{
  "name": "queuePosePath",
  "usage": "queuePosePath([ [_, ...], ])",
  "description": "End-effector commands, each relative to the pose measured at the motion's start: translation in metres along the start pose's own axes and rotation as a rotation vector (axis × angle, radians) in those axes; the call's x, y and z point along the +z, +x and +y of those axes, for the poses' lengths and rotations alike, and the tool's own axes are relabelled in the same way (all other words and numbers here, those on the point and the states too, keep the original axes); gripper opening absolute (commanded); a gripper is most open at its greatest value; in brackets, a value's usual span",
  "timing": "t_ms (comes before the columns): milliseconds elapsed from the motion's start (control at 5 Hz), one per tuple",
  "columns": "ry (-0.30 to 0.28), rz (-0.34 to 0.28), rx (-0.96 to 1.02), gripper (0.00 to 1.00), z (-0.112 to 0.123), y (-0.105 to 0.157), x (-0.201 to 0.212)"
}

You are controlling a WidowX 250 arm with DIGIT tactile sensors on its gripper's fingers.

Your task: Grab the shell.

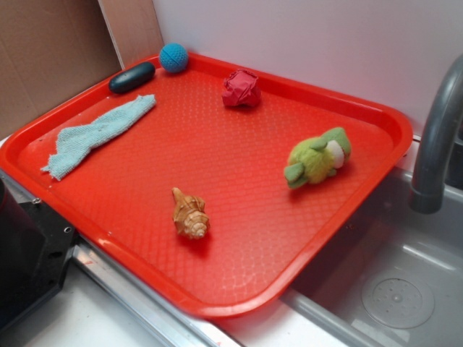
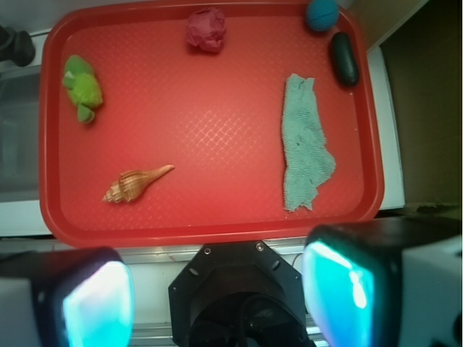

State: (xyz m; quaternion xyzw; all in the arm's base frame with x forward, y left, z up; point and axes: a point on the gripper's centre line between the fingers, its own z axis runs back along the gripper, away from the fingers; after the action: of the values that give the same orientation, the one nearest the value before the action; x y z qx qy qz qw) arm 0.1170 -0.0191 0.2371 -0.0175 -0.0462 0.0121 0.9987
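Shell (image 2: 137, 183) lies alone near the red tray's (image 2: 217, 235) front edge. End effector (image 2: 217, 289) spread wide, hanging well short of it. Risk: pads skidding off ridged taper, flicking it away.

Shell (image 2: 136, 184) lying on red tray (image 2: 217, 224), toward 7 o'clock, pointed end aiming at 2 o'clock. Gripper (image 2: 217, 289) hovering off the tray's 6 o'clock rim, fingers (image 2: 94, 300) spread wide.

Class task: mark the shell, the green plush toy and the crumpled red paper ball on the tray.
shell (image 1: 190, 215), exterior view, on its ridged body.
green plush toy (image 1: 317, 157), exterior view, on its middle.
crumpled red paper ball (image 2: 206, 30), wrist view, on its centre.
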Motion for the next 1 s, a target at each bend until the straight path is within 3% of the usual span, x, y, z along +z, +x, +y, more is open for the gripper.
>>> queuePosePath([
  [0, 0.000, 0.000, 0.000, 1.00, 0.000, 0.000, 0.000],
  [200, -0.023, 0.095, 0.088, 1.00, -0.031, -0.008, -0.051],
  [400, -0.149, 0.077, 0.216, 1.00, -0.062, -0.005, -0.098],
  [600, -0.168, 0.085, 0.283, 1.00, -0.093, 0.003, -0.130],
  [800, -0.204, 0.103, 0.287, 1.00, -0.099, 0.020, -0.154],
])
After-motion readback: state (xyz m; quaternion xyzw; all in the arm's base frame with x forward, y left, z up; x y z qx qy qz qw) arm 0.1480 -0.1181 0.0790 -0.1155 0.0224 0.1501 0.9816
